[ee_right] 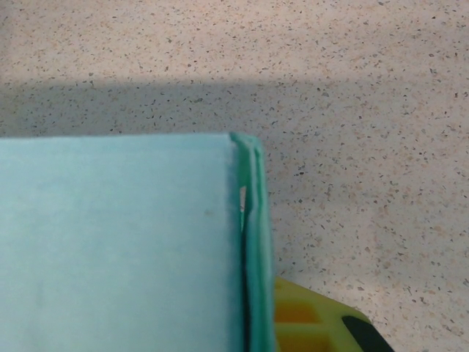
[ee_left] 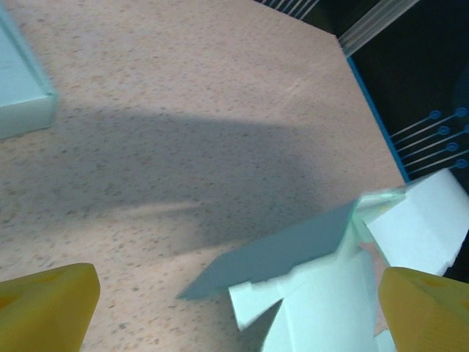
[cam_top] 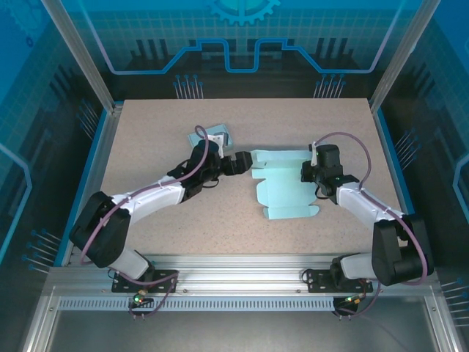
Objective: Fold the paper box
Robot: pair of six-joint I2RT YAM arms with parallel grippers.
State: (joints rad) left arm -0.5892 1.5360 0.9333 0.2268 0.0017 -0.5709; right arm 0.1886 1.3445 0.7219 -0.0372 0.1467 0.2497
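Both arms (cam_top: 157,196) — white shells, black joints — trail purple cables (cam_top: 344,136); tool fingers (ee_left: 44,304) yellow.

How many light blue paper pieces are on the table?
2. The flat box blank lies at the middle of the table; a smaller folded piece sits farther back, behind the left arm. Others may be hidden.

Pale teal paper box (cam_top: 282,191), speckled beige table (cam_top: 146,147), bright yellow pincer fingertips (ee_left: 44,308)

Pale teal paper box (cam_top: 282,189), unassembled, is laid mostly flat on the desk (cam_top: 161,125), right of centre. Its right edge is doubled over; one flap is raised.
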